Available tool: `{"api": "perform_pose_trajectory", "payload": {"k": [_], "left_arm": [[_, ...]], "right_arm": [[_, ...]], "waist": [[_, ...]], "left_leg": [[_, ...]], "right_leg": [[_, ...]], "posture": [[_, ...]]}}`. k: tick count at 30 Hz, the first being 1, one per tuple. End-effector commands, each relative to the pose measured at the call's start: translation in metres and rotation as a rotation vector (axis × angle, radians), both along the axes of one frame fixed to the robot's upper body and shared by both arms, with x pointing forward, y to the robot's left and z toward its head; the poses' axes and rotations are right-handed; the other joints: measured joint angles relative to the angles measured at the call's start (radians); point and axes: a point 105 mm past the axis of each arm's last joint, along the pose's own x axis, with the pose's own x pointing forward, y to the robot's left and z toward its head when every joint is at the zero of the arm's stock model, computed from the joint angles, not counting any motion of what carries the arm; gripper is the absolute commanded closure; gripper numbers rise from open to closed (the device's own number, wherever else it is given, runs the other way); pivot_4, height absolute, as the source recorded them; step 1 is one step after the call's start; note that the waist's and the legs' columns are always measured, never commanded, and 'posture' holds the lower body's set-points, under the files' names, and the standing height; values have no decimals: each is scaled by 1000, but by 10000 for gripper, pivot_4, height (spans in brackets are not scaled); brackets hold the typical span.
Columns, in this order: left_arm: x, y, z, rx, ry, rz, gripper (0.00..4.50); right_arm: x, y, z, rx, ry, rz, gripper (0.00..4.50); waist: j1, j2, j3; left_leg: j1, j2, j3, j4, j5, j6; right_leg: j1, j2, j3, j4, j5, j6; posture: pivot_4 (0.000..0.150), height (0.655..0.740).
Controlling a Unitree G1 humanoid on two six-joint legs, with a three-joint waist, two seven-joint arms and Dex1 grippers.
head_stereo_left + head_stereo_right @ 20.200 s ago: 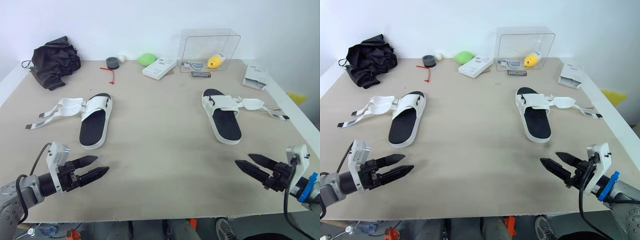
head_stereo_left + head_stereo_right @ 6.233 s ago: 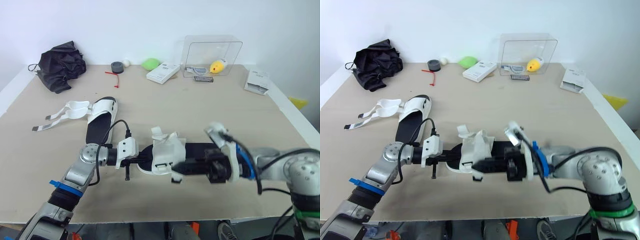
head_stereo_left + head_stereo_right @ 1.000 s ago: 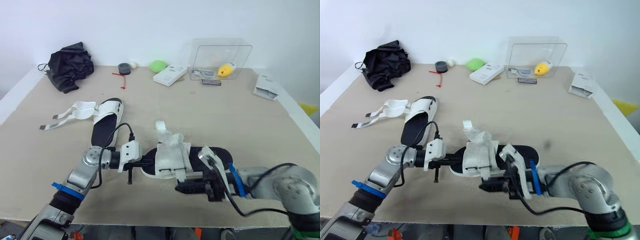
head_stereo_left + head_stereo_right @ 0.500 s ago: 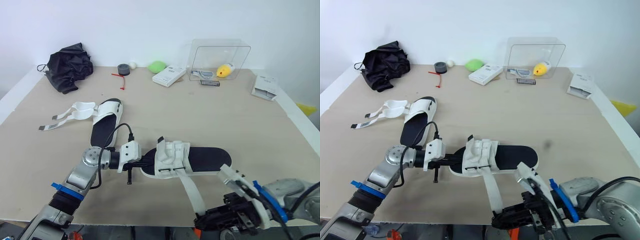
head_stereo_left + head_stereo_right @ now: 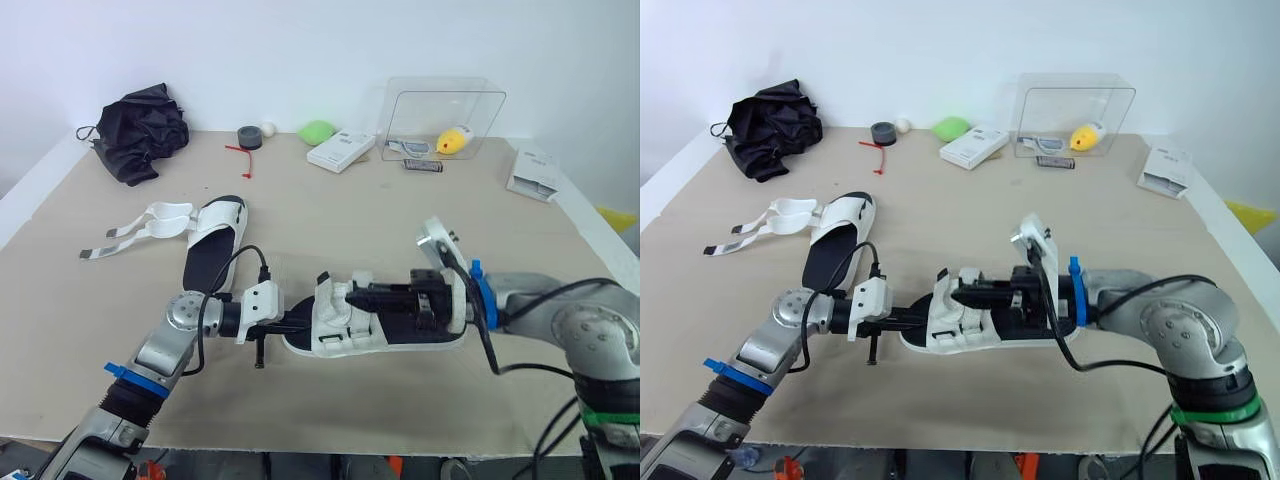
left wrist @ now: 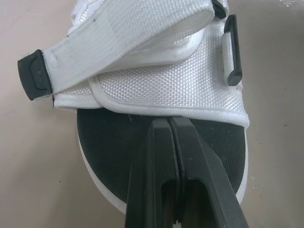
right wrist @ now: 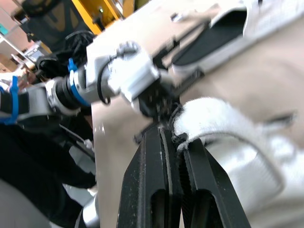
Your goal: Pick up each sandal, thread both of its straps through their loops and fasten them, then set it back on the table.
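Observation:
One white sandal with a black insole [image 5: 400, 328] lies at the table's middle front. My left gripper [image 5: 300, 326] is shut, its fingertips [image 6: 161, 128] resting on the insole at the toe end, just under the edge of the white upper [image 6: 166, 85]. My right gripper [image 5: 357, 293] reaches in from the heel side and is shut on a white strap [image 7: 213, 118], holding it over the upper. The second sandal [image 5: 208, 245] lies to the left with its straps [image 5: 130, 228] spread open on the table.
At the back stand a black bag [image 5: 140, 135], a tape roll [image 5: 248, 134], a green object [image 5: 318, 131], a white box [image 5: 342, 152] and a clear box [image 5: 445, 115]. Another white box [image 5: 530, 170] lies at the right edge.
My right gripper has swung back from the table's front edge to above the sandal, bringing the pulled-out strap across the upper. My left gripper has stayed at the toe.

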Motion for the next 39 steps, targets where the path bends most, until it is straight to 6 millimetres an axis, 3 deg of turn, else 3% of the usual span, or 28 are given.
{"api": "perform_pose_trajectory", "payload": {"k": [1, 8, 20, 32, 38, 39], "left_arm": [[-11, 12, -43, 126, 143, 21, 45000], [-11, 12, -44, 126, 144, 22, 45000], [-11, 12, -44, 127, 142, 20, 45000], [-13, 12, -45, 127, 147, 23, 45000], [-13, 12, -45, 124, 145, 27, 45000], [-14, 12, -45, 124, 145, 29, 45000]], "right_arm": [[8, -2, 14, 18, -56, -18, 44711], [18, 3, 10, -3, -67, -2, 44711], [66, 5, 13, 37, -52, -75, 44711], [92, 10, -36, -14, 92, -170, 44711], [110, -1, -71, -119, 176, -327, 44711], [112, -3, -75, -116, 198, -352, 40945]], "waist": [[0, 0, 0], [-1, 0, 0], [-1, 1, 0], [-1, 2, -1], [-2, 3, -1], [-3, 3, -2]], "left_leg": [[0, 0, 0, 0, 0, 0], [0, 0, 0, 0, 0, 0], [1, 0, 1, 1, 0, 0], [2, 0, 1, 1, 1, 1], [4, 1, 2, 1, 1, 1], [5, 1, 2, 1, 2, 1]], "right_leg": [[0, 0, 0, 0, 0, 0], [0, 0, 0, 0, 1, -1], [0, 0, 0, 1, 2, -2], [0, 1, 0, 2, 3, -2], [1, 1, 0, 2, 4, -3], [2, 1, 1, 2, 4, -3]], "posture": [[1500, 7400], [1500, 7400], [1500, 7400], [1500, 7400], [1500, 7400], [1500, 7400]]}}
